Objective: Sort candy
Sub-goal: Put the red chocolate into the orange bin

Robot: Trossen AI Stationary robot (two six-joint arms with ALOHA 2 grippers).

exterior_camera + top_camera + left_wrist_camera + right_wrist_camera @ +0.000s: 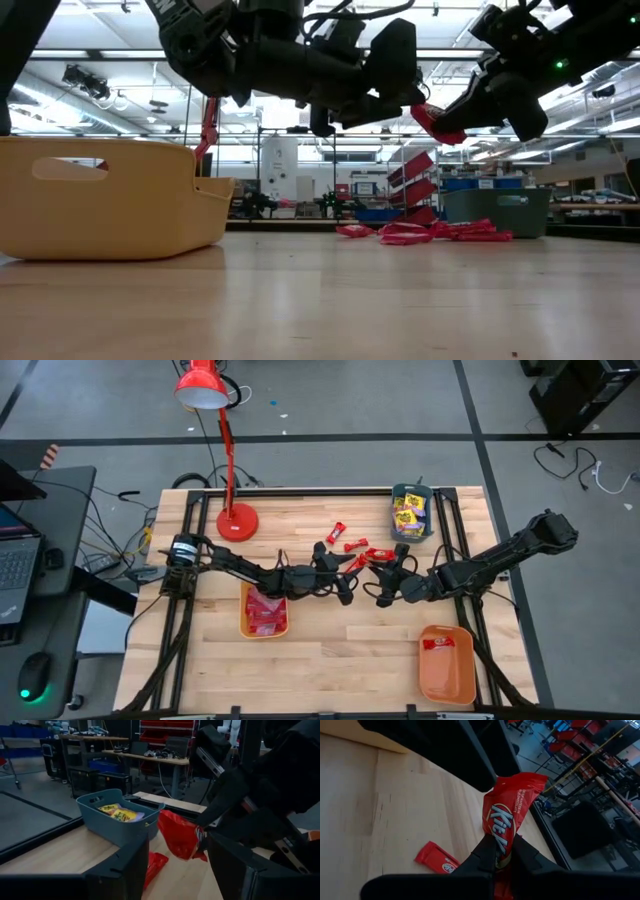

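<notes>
A red wrapped candy (512, 810) hangs above the table's middle, with my right gripper (497, 855) shut on it; in the low view the candy (437, 122) is well clear of the wood. My left gripper (175, 870) is open and level. It faces the right one, its two fingers standing on either side of the candy's free end (180, 837) without visibly touching it. Several more red candies (355, 545) lie flat on the table just behind. In the high view both grippers (348, 590) (384, 596) meet at mid-table. My right gripper pinches one end of the red wrapper (499, 845) between its two fingertips. The fingers slant slightly downward from the table's right side. The candy sticks out past the fingertips toward the left gripper, lifted clear of the table.
A teal tray (412, 512) with yellow candies stands at the back right. A yellow-orange tray (265, 610) holding red candies sits at front left, an orange tray (446, 660) with one red candy at front right. A red desk lamp (236, 520) stands at the back left.
</notes>
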